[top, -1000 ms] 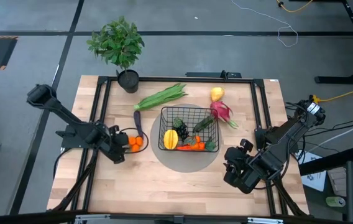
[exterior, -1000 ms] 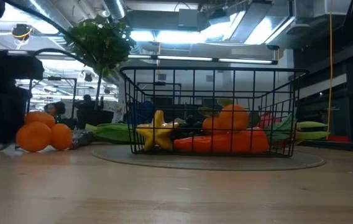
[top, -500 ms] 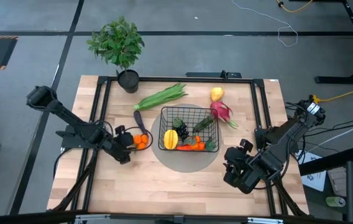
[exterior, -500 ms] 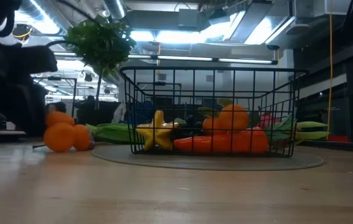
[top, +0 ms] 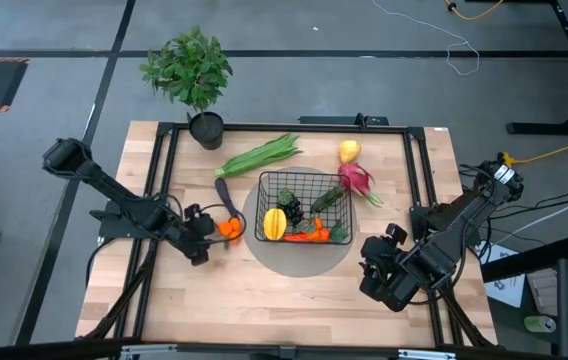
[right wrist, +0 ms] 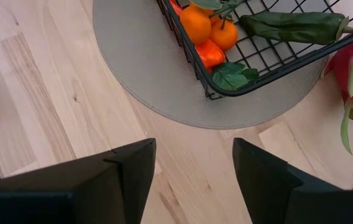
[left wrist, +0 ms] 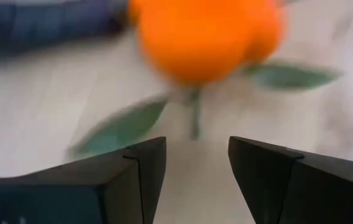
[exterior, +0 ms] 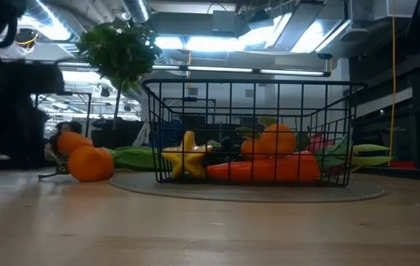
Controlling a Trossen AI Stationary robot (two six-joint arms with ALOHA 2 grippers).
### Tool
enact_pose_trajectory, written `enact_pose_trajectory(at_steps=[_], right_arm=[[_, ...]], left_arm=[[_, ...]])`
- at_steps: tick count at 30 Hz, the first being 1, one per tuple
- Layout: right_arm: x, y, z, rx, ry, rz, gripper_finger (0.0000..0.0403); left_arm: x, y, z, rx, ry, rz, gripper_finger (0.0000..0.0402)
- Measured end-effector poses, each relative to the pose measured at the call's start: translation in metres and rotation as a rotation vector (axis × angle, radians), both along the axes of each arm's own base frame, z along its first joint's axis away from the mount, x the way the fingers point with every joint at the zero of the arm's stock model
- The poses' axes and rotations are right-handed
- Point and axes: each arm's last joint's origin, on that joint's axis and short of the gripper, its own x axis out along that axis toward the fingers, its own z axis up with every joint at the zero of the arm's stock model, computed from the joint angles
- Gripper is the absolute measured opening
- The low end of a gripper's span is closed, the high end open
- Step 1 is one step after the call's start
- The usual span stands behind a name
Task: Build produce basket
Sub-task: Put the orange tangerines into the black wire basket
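The black wire basket (top: 304, 173) stands on a round grey mat in mid-table. It holds a yellow star fruit (top: 275, 222), dark grapes (top: 292, 210), a carrot (top: 309, 237) and a green pepper. A cluster of tangerines (top: 229, 228) with stem and leaves lies on the table left of the basket, and also shows in the low view (exterior: 84, 159). My left gripper (top: 206, 232) is open just left of the cluster, with the stem (left wrist: 193, 115) ahead of its gap (left wrist: 196, 155). My right gripper (right wrist: 194, 152) is open and empty at the front right (top: 376, 272). My left gripper comes at the tangerine cluster level from the table's left, with its fingers on either side of the stem and leaves (left wrist: 120, 124). The picture is blurred, and I cannot tell whether the fingertips touch them. The cluster rests on the table.
A long green bundle (top: 260, 155) and a purple eggplant (top: 222, 195) lie left of and behind the basket. A yellow fruit (top: 349, 151) and a pink dragon fruit (top: 357, 180) lie at its far right. A potted plant (top: 192, 75) stands at the far left corner. Bare wood lies in front.
My left gripper has moved toward the table's right, toward the basket. The tangerine cluster has slid along the table ahead of it, closer to the basket's left side, and stays on the wood.
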Motion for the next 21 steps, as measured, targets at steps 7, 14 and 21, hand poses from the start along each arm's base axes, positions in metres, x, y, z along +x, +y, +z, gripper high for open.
enact_pose_trajectory(at_steps=[7,14,21], right_arm=[[0.000,0.000,0.000,0.001,-0.001,0.000,0.0204],[0.000,0.000,0.000,0.001,-0.001,0.000,0.0204],[0.000,0.000,0.000,0.001,-0.001,0.000,0.0204]], left_arm=[[0.000,0.000,-0.002,-0.053,0.018,0.044,0.0162],[0.008,0.005,-0.004,-0.001,-0.014,0.055,0.0162],[0.026,0.006,-0.012,0.037,-0.055,0.024,0.0162]])
